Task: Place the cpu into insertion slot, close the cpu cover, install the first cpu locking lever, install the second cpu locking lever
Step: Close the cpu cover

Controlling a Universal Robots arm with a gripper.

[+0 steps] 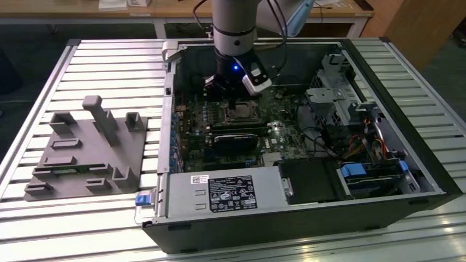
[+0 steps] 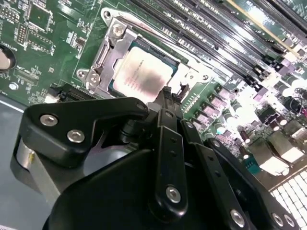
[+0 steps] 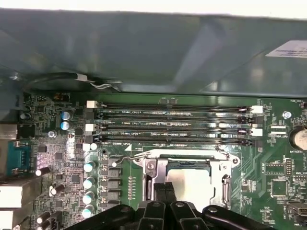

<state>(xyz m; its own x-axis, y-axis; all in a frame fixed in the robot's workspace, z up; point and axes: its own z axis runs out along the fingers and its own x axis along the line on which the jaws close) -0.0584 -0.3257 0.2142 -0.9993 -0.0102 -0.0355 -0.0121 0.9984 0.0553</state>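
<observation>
One gripper [image 2: 168, 96], jaws pinched together on nothing, hangs just over one edge of the cpu cover [image 2: 114, 48], the cpu [image 2: 143, 72] seated in its window.

Exterior view: high, angled down into computer case [image 1: 291, 225]. Both wrist views: close above cpu [image 2: 144, 73] [image 3: 193, 184], from 2 differing sides.
</observation>
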